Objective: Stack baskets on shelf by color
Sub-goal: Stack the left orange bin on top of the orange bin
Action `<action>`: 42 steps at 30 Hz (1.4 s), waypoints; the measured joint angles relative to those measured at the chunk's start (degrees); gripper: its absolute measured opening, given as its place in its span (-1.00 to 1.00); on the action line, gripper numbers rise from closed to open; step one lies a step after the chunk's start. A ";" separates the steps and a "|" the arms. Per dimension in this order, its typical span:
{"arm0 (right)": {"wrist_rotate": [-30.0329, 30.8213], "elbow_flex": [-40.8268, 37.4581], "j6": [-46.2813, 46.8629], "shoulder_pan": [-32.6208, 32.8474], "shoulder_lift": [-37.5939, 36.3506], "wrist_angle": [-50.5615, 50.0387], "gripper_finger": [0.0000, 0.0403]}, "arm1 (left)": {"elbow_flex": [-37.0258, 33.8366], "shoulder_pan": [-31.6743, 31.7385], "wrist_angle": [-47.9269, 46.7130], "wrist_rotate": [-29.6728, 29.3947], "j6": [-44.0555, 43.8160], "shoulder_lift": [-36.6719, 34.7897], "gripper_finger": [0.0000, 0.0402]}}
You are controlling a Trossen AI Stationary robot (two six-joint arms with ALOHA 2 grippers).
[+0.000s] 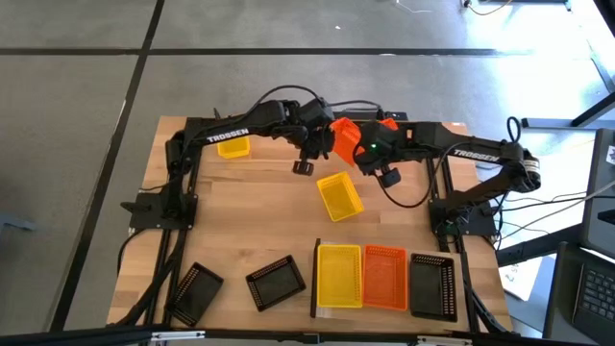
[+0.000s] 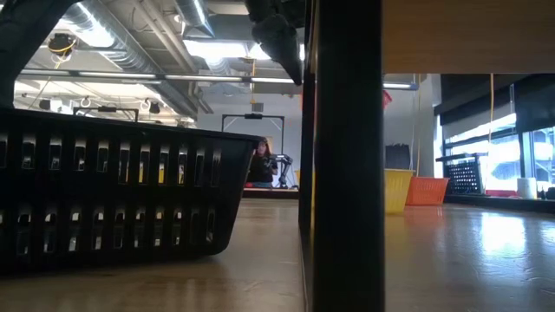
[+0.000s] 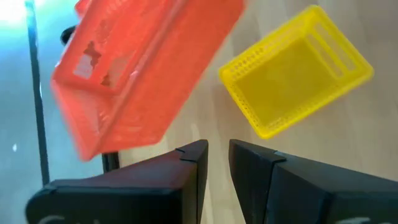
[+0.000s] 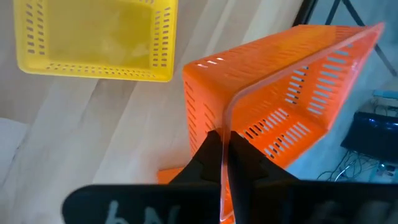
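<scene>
From above, the right gripper [image 1: 357, 146] is over the far middle of the table [image 1: 240, 221], holding an orange basket [image 1: 344, 137] tipped up in the air; the right wrist view alone shows how, with the 2 fingers [image 4: 214, 163] pinched nearly together on the basket's [image 4: 280, 112] thin rim. The left gripper [image 1: 309, 154] hangs just beside that basket on its left, and the left wrist view shows its fingers [image 3: 193, 163] a narrow gap apart with nothing between them, the orange basket [image 3: 137, 68] tilted just ahead. A loose yellow basket [image 1: 339, 195] lies at an angle on the table near both grippers; both wrist views look into it ( [image 3: 297, 70], [image 4: 94, 38]) and show it open side up and holding nothing. The overhead view alone gives the rest of the layout: another yellow basket [image 1: 233, 146] at the far left under the left arm, 2 black baskets [image 1: 276, 282] [image 1: 196, 291] loose at the near left, and the shelf [image 1: 384, 309] at the near right edge with its dark end piece [image 1: 314, 279] on the left, carrying 3 baskets side by side: yellow [image 1: 338, 276], orange [image 1: 385, 277] and black [image 1: 432, 285]. The low view sees little of the grippers' work; a black basket [image 2: 113, 195] fills its left, the dark upright [image 2: 347, 156] cuts the middle, and yellow [image 2: 398, 189], orange [image 2: 426, 190] and black [image 2: 463, 176] baskets show small beyond it.
</scene>
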 joint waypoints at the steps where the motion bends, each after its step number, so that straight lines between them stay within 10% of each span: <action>1: -0.25 0.00 0.09 0.00 -0.56 -0.18 -1.00 | 0.00 0.33 0.22 -0.06 -0.90 0.00 -0.72; 28: -0.49 -0.04 6.90 3.29 -8.89 -13.03 -1.00 | -0.04 3.86 7.34 -5.41 -18.64 -0.07 -0.71; 42: -0.40 1.63 33.34 14.31 -18.31 -19.34 -1.00 | -0.10 3.21 7.42 -7.71 -20.73 -0.55 -0.71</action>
